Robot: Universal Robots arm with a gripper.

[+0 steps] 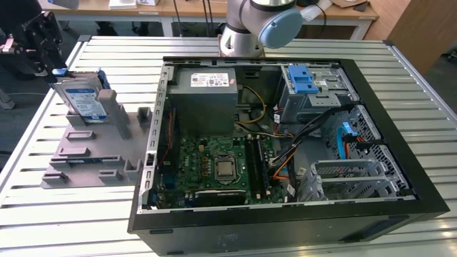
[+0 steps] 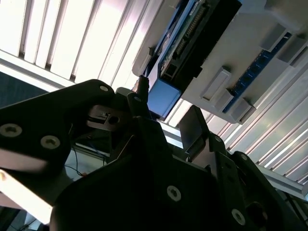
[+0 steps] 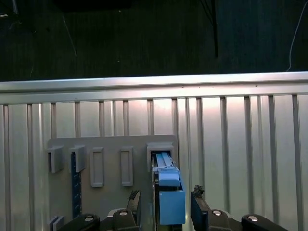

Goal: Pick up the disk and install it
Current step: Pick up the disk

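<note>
The disk [image 1: 81, 100] stands on edge in a grey rack [image 1: 89, 147] on the counter [image 1: 71, 225]. The fingers [image 3: 199, 211] are spread, straddling its blue frame without touching. A clean grasp probably needs them centred, closing evenly on both flat sides.

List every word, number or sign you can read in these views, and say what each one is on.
No text can be read as it stands.
Label on the disk: print too small to read.
Sticker on the power supply: print too small to read.
Motherboard: markings too small to read.
</note>
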